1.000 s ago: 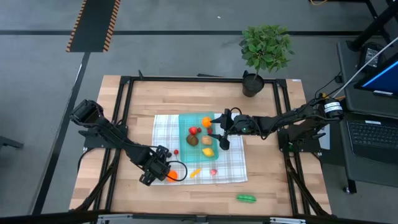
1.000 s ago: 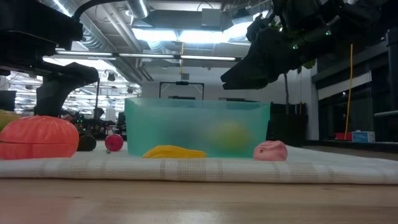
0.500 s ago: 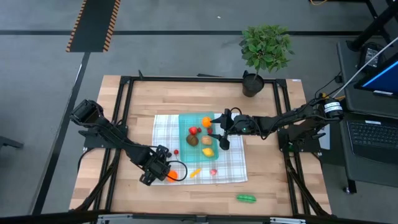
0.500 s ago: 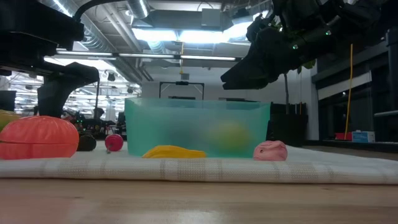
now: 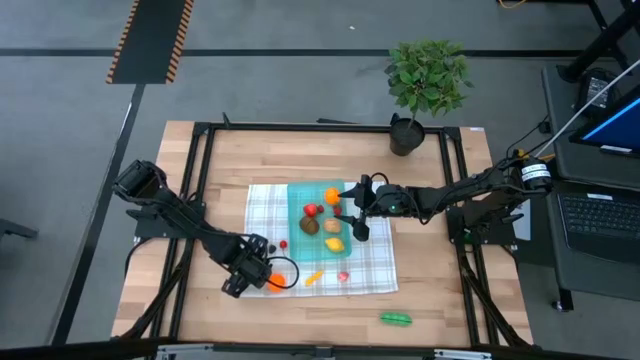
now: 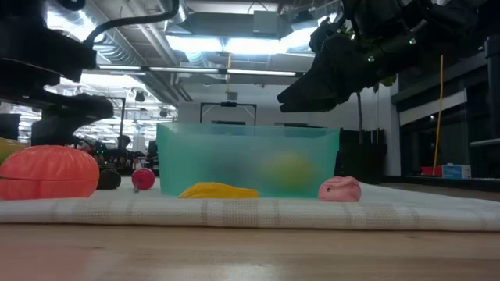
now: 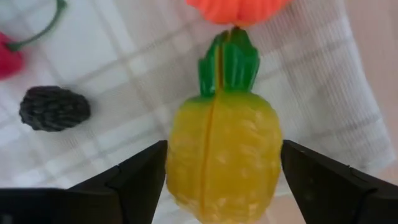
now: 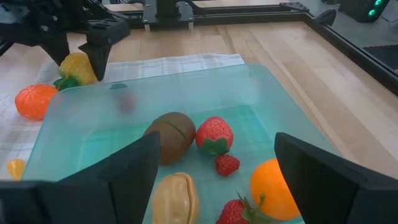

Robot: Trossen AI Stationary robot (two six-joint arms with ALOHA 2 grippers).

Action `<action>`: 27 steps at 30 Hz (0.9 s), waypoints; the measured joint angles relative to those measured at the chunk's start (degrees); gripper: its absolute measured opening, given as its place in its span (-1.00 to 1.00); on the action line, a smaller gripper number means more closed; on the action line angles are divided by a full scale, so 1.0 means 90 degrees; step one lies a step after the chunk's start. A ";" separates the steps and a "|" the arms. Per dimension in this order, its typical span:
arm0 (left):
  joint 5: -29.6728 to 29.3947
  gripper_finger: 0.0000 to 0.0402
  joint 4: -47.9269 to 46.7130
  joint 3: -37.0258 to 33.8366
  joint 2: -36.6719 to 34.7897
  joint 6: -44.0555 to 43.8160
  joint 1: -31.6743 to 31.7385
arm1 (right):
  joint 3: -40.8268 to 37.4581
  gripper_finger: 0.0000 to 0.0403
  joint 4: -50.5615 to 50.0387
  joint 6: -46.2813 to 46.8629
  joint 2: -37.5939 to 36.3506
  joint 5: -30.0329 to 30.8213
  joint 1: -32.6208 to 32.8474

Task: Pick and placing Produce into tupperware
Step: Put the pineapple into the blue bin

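My left gripper (image 5: 252, 270) is at the cloth's near left corner, open around a yellow toy pineapple (image 7: 222, 155) with a green crown. An orange pumpkin (image 5: 273, 283) lies just beyond the crown, with a black berry (image 7: 54, 107) and a red cherry (image 7: 9, 53) beside it on the cloth. The teal tupperware (image 5: 300, 195) stands on the cloth and holds an orange, strawberries, a brown kiwi (image 8: 171, 137), a tan piece and a yellow one. My right gripper (image 5: 353, 213) hangs open over the tupperware's right side, holding nothing. My left gripper has the pineapple's yellow body (image 7: 180, 168) between its two open fingers, one on each side, below the crown. The fingers (image 8: 93, 50) point down at it from above. The pineapple still lies on the cloth.
A yellow-orange piece (image 5: 313, 277) and a pink one (image 5: 343, 275) lie on the white-and-grey checked cloth (image 5: 375, 260) near its front edge. A green pod (image 5: 395, 319) rests on bare wood nearer still. A potted plant (image 5: 425, 85) stands at the table's far edge.
In the low view the left arm's dark shape has come down slightly over the last half second. The pumpkin and the other pieces on the cloth have stayed where they were.
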 joint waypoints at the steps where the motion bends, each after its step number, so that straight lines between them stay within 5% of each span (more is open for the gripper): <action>1: -0.0003 0.48 0.0006 0.0000 0.0000 0.0000 0.0005 | 0.0000 0.56 0.0002 0.0000 0.0000 0.0000 -0.0002; 27: 0.0747 0.31 0.0039 0.0005 -0.0002 -0.0464 0.0417 | 0.0000 0.56 0.0000 0.0000 0.0000 0.0000 -0.0001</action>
